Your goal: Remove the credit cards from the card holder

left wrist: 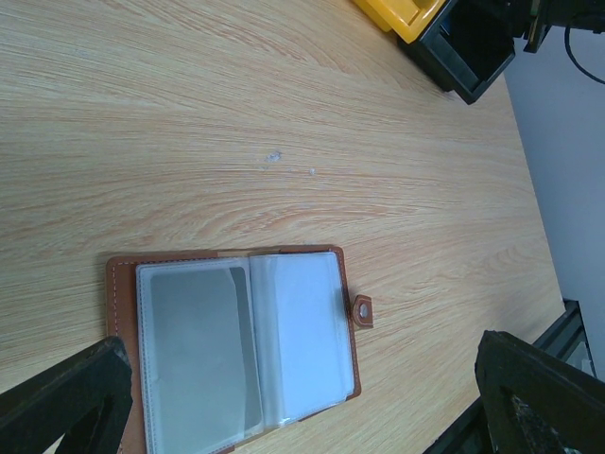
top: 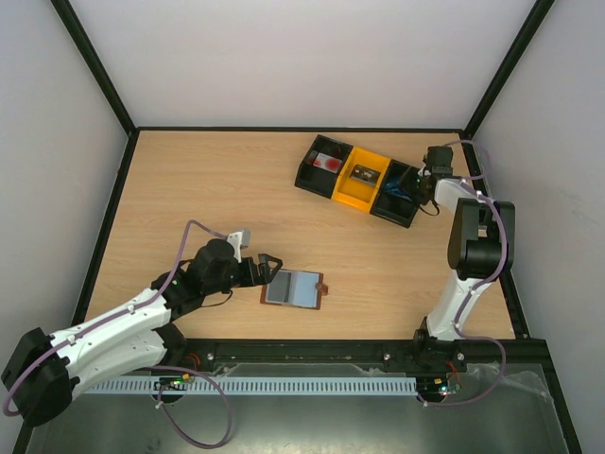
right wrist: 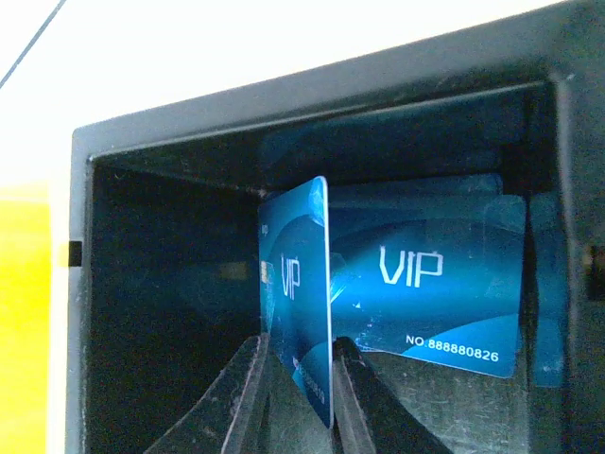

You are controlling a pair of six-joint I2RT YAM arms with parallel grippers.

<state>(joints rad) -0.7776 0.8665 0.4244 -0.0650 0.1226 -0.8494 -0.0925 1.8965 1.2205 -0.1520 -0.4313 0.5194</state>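
Observation:
The brown card holder (top: 293, 288) lies open on the table, its clear sleeves facing up. In the left wrist view the card holder (left wrist: 241, 350) shows a grey card (left wrist: 194, 350) in its left sleeve and a snap tab at its right edge. My left gripper (top: 269, 268) is open and empty just left of the holder, with its fingers apart on either side of it (left wrist: 298, 426). My right gripper (top: 416, 184) is inside the black end bin and is opening around a blue VIP credit card (right wrist: 298, 284) standing on edge. A second blue card (right wrist: 425, 284) lies in that bin.
The black-and-yellow tray of bins (top: 364, 180) stands at the back right. Its yellow bin (left wrist: 402, 11) and black end bin (left wrist: 473, 52) show at the top of the left wrist view. The black frame rail (top: 378, 352) runs along the table's near edge.

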